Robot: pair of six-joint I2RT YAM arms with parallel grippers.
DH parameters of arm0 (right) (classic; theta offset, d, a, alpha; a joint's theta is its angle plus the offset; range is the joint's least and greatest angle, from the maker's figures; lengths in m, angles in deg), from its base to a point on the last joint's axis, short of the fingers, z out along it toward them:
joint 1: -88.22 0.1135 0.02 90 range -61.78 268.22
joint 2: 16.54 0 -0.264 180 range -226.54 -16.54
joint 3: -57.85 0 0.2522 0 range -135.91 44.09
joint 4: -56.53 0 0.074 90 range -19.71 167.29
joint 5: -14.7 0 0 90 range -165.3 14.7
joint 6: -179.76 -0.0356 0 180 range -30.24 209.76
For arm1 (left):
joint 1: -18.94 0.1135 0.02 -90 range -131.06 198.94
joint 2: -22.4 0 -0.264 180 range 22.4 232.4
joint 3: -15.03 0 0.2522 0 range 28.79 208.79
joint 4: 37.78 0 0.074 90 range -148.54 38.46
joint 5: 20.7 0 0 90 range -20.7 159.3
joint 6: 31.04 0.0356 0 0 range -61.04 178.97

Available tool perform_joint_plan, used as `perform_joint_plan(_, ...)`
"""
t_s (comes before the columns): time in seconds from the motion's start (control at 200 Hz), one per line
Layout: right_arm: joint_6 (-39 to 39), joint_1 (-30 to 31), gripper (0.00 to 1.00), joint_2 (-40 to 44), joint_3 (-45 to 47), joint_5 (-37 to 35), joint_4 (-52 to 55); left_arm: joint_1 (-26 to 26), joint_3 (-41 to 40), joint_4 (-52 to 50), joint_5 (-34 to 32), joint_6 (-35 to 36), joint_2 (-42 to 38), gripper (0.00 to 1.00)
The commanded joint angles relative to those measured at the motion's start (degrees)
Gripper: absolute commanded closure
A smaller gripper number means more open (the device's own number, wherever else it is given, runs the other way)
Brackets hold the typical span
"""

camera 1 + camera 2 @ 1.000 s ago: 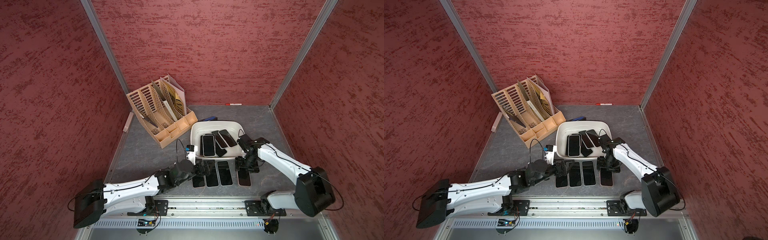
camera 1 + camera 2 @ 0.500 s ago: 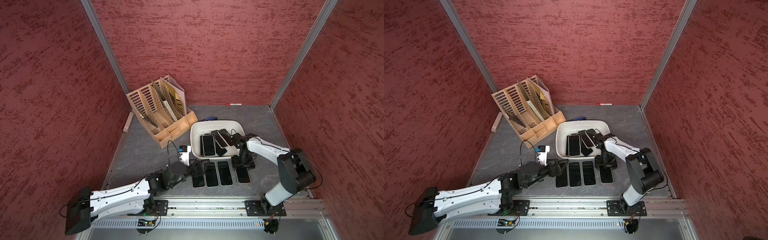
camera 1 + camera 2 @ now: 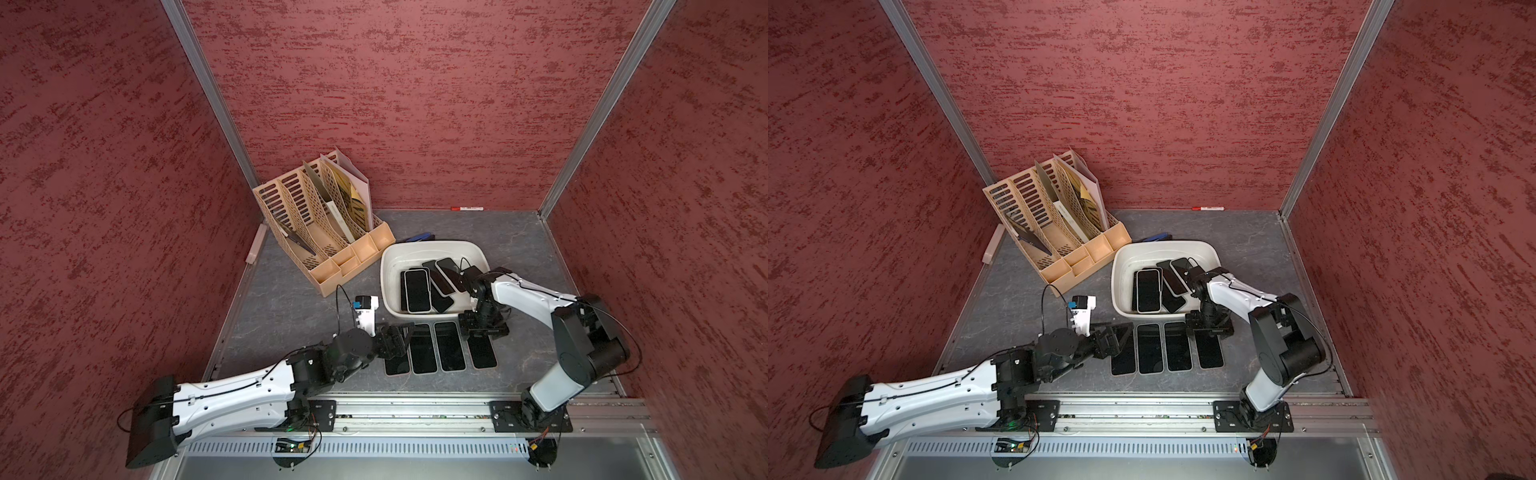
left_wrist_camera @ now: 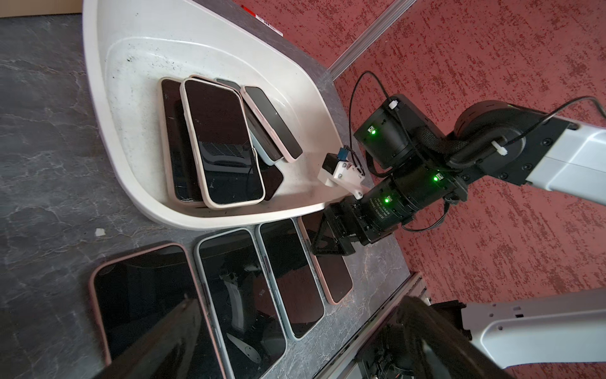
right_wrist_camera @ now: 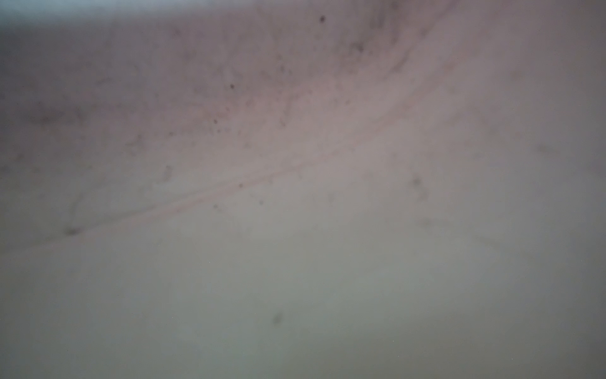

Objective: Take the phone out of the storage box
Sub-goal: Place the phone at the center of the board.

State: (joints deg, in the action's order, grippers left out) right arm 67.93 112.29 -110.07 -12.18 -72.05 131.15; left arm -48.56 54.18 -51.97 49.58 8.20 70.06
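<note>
A pink-cased phone (image 4: 333, 279) is shown lying flat on the grey marbled table (image 3: 291, 316), outside the shallow off-white plastic storage box (image 3: 432, 246) and just in front of its near wall. It is placed at the right end of a row of four, beside three other dark-screened phones (image 3: 423, 349) laid side by side. The black right gripper (image 3: 483, 330) is held low over the far end of that phone, its jaws set to either side of the case. Whether the edges are pinched or cleared cannot be told, and the right wrist view is filled by a pale blur. The black left gripper (image 3: 397, 338) is poised over the far end of the row's left phone, jaws spread wide and nothing held. The step in hand is judged to be the setting-down: the case should be let go fully and the gripper raised straight up, so that the phone is not dragged into its neighbour nor the box rim knocked. At least five phones are seen in the box in an overlapping heap, with a cream-cased phone (image 4: 223, 144) uppermost and probably the easiest to be taken next. In the tall beige slotted plastic file organiser (image 3: 309, 216), just beside the box, pale folders, a gold-patterned sheet and a slim dark slab are stood in the slots.
</note>
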Motion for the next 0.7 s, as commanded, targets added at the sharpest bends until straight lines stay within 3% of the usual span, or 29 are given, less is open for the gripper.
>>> perform_joint_plan(0.0, -0.1, 0.1, 0.09, 3.2, 0.1, -1.5, -1.9, -0.2, 0.9, -0.6, -1.1, -0.2, 1.1, 0.0)
perform_joint_plan(0.366, 0.0, 0.1, 0.08, 16.9, -9.1, 4.4, 5.4, -0.2, 2.0, 0.2, -1.3, -0.5, 3.4, 0.0)
perform_joint_plan(0.561, -2.4, 0.2, 0.08, 16.8, -12.8, 8.4, 3.1, 0.1, 2.3, 0.8, -1.2, -0.4, 3.8, 0.0)
perform_joint_plan(0.696, -2.9, 0.8, 0.09, 12.4, -16.6, 7.0, 2.1, 0.4, 2.6, 0.3, -1.9, -0.6, 2.5, 0.0)
